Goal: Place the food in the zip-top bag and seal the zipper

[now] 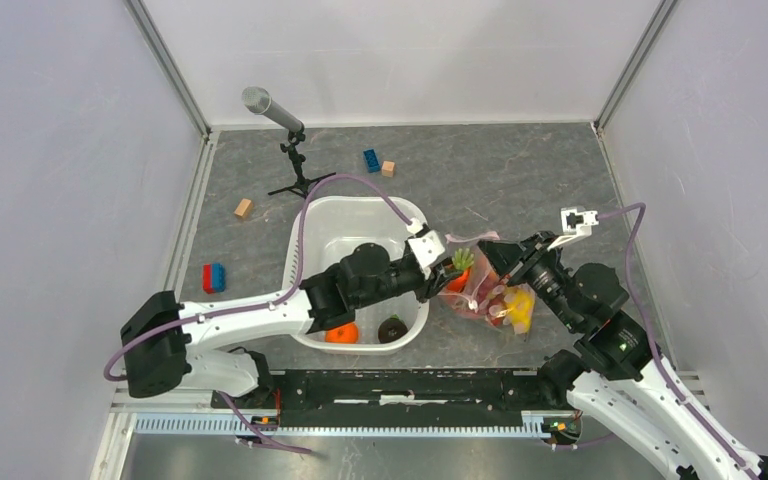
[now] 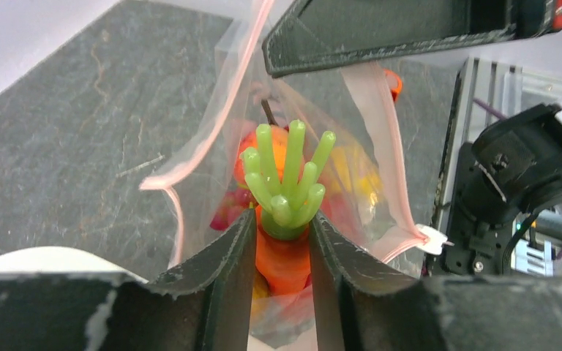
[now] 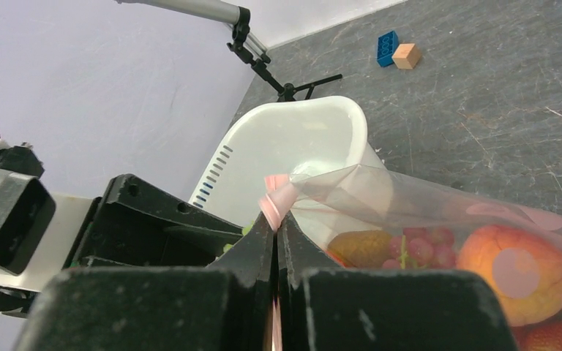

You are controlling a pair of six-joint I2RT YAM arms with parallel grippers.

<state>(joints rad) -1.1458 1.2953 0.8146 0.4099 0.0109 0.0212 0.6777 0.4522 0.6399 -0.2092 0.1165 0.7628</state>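
My left gripper (image 2: 282, 241) is shut on the orange carrot (image 2: 285, 259), whose green top (image 2: 287, 175) points up out of the open mouth of the clear zip-top bag (image 2: 212, 146). In the top view the carrot (image 1: 459, 274) is at the bag (image 1: 482, 292), just right of the basin. My right gripper (image 3: 276, 223) is shut on the bag's pink zipper edge (image 3: 276, 199) and holds the mouth up. Grapes (image 3: 421, 245), an orange fruit (image 3: 508, 270) and a yellow fruit (image 1: 520, 305) lie inside the bag. The white slider (image 2: 433, 239) sits at one end of the zipper.
The white basin (image 1: 360, 215) stands left of the bag and holds an orange (image 1: 341, 333) and a dark item (image 1: 392, 329). A microphone stand (image 1: 295, 160) is behind it. Blue (image 1: 371, 160), wooden (image 1: 244, 208) and red-blue (image 1: 213, 277) blocks lie on the table.
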